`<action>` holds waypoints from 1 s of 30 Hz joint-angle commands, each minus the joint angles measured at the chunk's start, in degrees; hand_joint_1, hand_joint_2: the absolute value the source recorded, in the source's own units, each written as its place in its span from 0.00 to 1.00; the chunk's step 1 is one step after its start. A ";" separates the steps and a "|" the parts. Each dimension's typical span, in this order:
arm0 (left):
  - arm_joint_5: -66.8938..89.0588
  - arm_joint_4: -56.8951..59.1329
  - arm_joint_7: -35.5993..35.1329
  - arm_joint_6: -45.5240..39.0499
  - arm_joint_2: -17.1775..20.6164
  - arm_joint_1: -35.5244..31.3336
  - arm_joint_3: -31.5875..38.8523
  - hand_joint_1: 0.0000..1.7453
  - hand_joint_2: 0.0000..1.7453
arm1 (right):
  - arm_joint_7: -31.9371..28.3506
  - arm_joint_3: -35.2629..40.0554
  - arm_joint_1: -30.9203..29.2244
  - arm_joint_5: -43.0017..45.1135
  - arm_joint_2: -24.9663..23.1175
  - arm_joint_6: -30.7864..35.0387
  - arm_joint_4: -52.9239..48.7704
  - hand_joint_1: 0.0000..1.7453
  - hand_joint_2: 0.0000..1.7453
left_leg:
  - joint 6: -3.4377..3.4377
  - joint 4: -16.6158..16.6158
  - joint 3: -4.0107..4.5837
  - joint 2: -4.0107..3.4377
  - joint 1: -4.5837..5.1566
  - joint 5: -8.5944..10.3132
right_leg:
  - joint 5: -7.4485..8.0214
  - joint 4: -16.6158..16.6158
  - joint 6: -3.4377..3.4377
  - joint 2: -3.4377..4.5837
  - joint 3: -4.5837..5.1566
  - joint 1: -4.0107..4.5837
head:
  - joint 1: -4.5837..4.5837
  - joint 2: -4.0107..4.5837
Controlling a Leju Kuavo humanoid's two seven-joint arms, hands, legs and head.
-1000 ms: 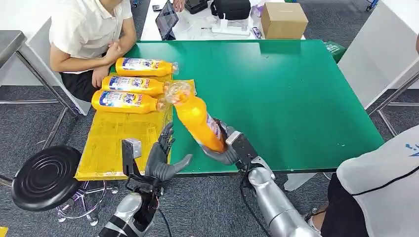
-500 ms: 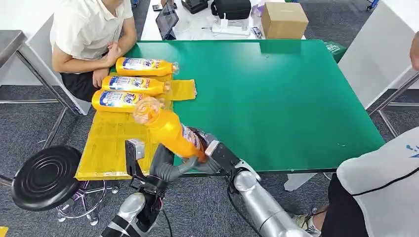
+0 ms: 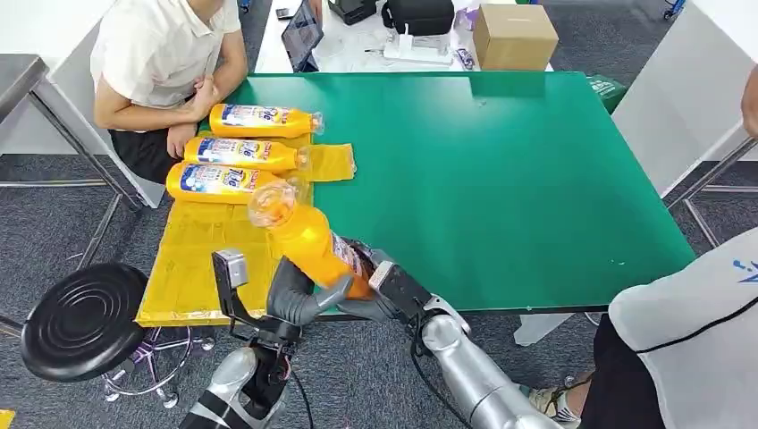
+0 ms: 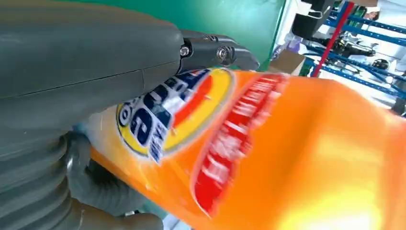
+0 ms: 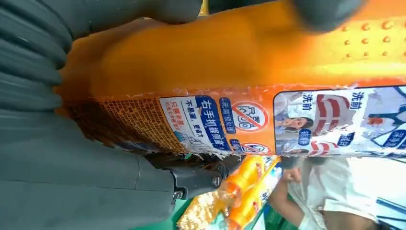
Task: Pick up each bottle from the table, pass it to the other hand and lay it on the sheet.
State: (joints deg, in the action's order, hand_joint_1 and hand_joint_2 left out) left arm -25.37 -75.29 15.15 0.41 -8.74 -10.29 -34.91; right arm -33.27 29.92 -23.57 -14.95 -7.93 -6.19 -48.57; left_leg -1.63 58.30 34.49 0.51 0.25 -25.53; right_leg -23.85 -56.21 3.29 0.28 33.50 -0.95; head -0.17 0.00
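Note:
An orange detergent bottle (image 3: pixel 311 241) is tilted over the table's near edge, its clear cap pointing at the yellow sheet (image 3: pixel 197 255). My right hand (image 3: pixel 384 284) grips its base. My left hand (image 3: pixel 299 299) is open round its lower body from the left, thumb across it. The left wrist view has the bottle's label (image 4: pixel 182 110) under the thumb of my left hand (image 4: pixel 72 72), with fingers beneath. In the right wrist view the bottle (image 5: pixel 239 62) lies in my right hand (image 5: pixel 72 167). Three more orange bottles (image 3: pixel 241 154) lie side by side on the sheet's far end.
A person in a white shirt (image 3: pixel 161 63) sits at the green table's (image 3: pixel 501 179) far left corner, close to the lying bottles. A black stool (image 3: pixel 80 317) stands left of me. Another person (image 3: pixel 688 340) stands at my right. A cardboard box (image 3: pixel 512 36) sits beyond the table.
My right hand has carried the bottle left, from over the table to my left hand. The left hand, still wide open, is now round the bottle's lower body.

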 commanded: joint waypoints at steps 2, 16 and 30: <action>-4.95 0.39 -1.27 3.84 1.76 -1.36 0.15 0.00 1.00 | -1.30 2.93 -2.15 -1.68 1.10 0.22 6.76 1.00 1.00 | 0.11 -0.06 -0.23 -0.09 -0.04 -0.06 | -0.04 0.04 -0.13 0.03 -0.20 0.05 | 0.00 0.00; -5.94 2.72 -1.77 7.11 1.72 -2.80 -0.99 1.00 1.00 | -1.28 4.96 -3.98 -3.67 0.19 1.11 7.75 1.00 1.00 | 0.09 -0.03 -0.18 -0.10 -0.04 -0.05 | -0.04 0.01 -0.12 0.04 -0.17 0.05 | 0.00 0.00; -4.99 5.36 -0.29 14.21 2.23 -4.16 -2.14 1.00 1.00 | 0.25 6.44 -5.19 -0.79 -1.02 -5.38 6.00 1.00 1.00 | 0.07 -0.01 -0.13 -0.08 -0.03 -0.04 | -0.04 -0.02 -0.09 0.03 -0.11 0.04 | 0.00 0.00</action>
State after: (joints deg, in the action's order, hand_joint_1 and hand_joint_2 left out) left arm -32.44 -73.24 14.16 12.42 -7.34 -12.18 -33.13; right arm -35.15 32.87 -25.92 -17.99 -8.11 -7.15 -43.89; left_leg -1.63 58.30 34.49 0.50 0.23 -25.52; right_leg -23.85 -56.24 3.29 0.29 33.50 -0.94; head -0.17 0.00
